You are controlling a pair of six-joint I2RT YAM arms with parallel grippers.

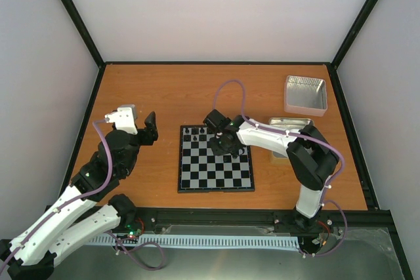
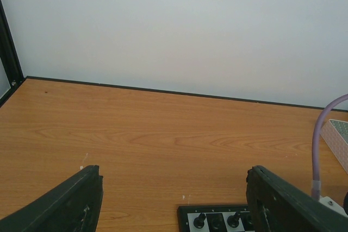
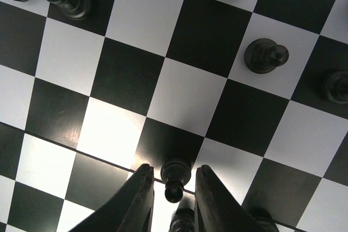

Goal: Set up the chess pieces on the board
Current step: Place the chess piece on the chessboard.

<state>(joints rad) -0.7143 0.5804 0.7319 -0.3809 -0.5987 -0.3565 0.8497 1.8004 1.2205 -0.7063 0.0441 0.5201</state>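
While the left claw hangs off the left side of the board, its fingers wide apart with nothing between them, the right claw is low over the board's far rows. A black pawn sits squarely between the right claw's two fingers. It is upright, so its long axis runs along the fingers rather than across them. The fingers are nearly together around it, with a sliver of gap on each side. I cannot tell whether they clamp it or only flank it. Some other pieces stand on squares ahead of the claw and apart from it, but two are close by its fingers, one of them between the fingers behind the pawn. The right arm is plainly the nearer. Any coming move looks to be straight up or down along the pawn's axis, since a sideways drift would tip it.
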